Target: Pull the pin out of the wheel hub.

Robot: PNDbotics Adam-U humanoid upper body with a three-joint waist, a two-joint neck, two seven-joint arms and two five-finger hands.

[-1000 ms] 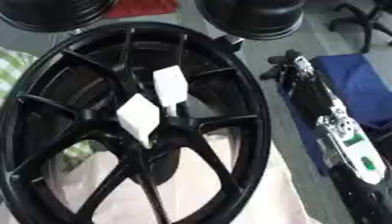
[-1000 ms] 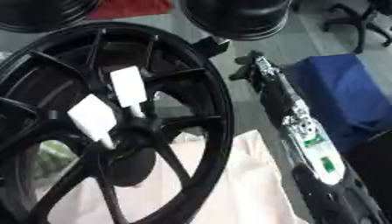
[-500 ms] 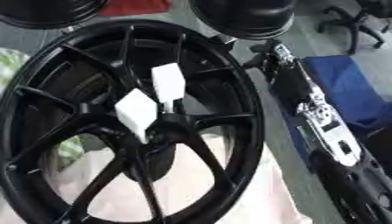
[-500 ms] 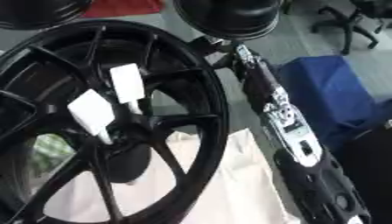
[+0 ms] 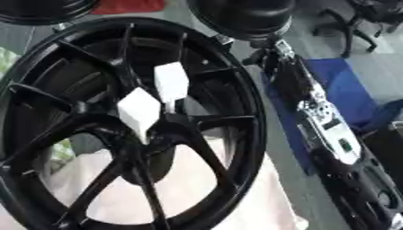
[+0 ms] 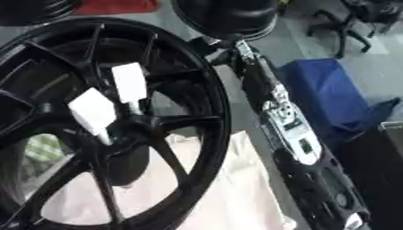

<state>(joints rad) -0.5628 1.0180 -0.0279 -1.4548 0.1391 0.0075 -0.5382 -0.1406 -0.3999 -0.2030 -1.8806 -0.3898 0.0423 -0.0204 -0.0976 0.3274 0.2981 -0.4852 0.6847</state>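
A big black spoked wheel (image 5: 236,134) stands tilted and fills the left of both views. Two white block-shaped pin heads stick out of its hub: one upper (image 5: 171,82) and one lower left (image 5: 138,109), each on a thin stem. My right arm (image 5: 327,130) runs up from the lower right along the wheel's right side. Its dark hand (image 5: 266,53) sits at the rim's upper right edge, apart from the pins. The rim and the dark background hide how the hand is held. My left hand does not show.
A second black wheel (image 5: 240,15) stands behind at the top, and part of another (image 5: 39,11) shows at the top left. A blue bin (image 6: 330,94) is to the right, office chairs (image 5: 370,18) beyond. A pale cloth (image 6: 228,188) lies under the wheel.
My right arm has shifted only a little, the hand staying near the wheel's upper right rim. The pins have not moved in the hub.
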